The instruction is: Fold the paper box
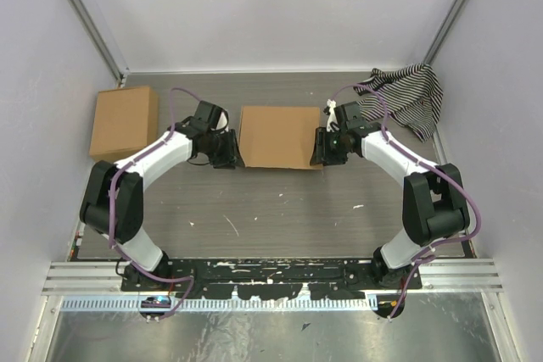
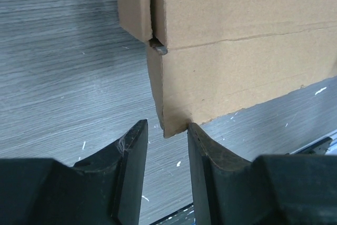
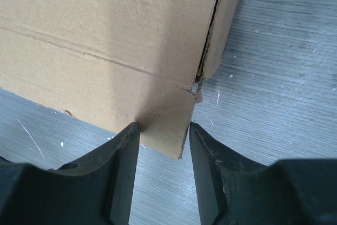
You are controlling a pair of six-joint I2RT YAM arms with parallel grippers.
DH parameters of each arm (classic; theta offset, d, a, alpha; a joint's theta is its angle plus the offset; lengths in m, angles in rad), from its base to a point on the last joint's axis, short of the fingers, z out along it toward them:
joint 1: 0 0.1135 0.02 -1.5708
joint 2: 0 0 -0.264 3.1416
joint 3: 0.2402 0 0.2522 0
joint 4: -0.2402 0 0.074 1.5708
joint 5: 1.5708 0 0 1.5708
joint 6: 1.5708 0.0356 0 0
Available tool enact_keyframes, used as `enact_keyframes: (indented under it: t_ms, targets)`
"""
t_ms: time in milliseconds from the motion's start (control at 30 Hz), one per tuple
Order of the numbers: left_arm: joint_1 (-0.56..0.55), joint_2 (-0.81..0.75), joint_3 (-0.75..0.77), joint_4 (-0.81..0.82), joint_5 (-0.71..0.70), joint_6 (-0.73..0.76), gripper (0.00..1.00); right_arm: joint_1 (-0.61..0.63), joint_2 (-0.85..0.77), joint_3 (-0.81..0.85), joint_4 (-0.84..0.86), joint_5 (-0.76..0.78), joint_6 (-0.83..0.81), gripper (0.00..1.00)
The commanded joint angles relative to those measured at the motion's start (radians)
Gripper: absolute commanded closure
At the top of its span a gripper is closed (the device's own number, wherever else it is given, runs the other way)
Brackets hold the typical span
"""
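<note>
The paper box (image 1: 276,136) lies with its lid down but its front flap still sticking out, in the middle of the table, a shallow brown cardboard mailer. My left gripper (image 1: 231,157) is at its near left corner. In the left wrist view the box (image 2: 237,51) has that corner between the open fingers of the left gripper (image 2: 167,126); the right finger touches it and the left one stands apart. My right gripper (image 1: 319,152) is at the near right corner. In the right wrist view the box (image 3: 105,35) has its front corner between the open fingers of the right gripper (image 3: 164,126).
A squarer brown cardboard box (image 1: 124,121) stands at the back left against the wall. A black-and-white striped cloth (image 1: 407,95) lies bunched in the back right corner. White walls enclose the table on three sides.
</note>
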Motion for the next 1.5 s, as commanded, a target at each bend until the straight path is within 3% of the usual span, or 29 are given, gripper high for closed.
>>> enact_keyframes:
  t_ms: [0,567,700,800,1033,1467]
  targets:
    - [-0.003,-0.008,0.046,-0.032,-0.049,0.028,0.57,0.002,-0.002,0.033,0.033,0.017,-0.010,0.51]
    - [-0.003,0.044,0.063,0.026,-0.035,-0.005,0.57,0.002,-0.008,0.023,0.040,0.027,-0.002,0.51]
    - [-0.002,0.053,0.043,0.049,-0.095,0.003,0.50,0.002,-0.003,0.001,0.065,0.090,-0.002,0.40]
    - [-0.003,0.050,0.012,0.104,-0.107,0.001,0.46,0.002,0.003,-0.041,0.143,0.111,-0.001,0.34]
    - [-0.003,-0.003,-0.110,0.318,-0.168,-0.003,0.42,0.002,-0.021,-0.168,0.367,0.097,0.016,0.32]
    - [-0.003,-0.010,-0.242,0.571,-0.186,-0.042,0.41,0.002,-0.035,-0.252,0.516,0.092,0.034,0.34]
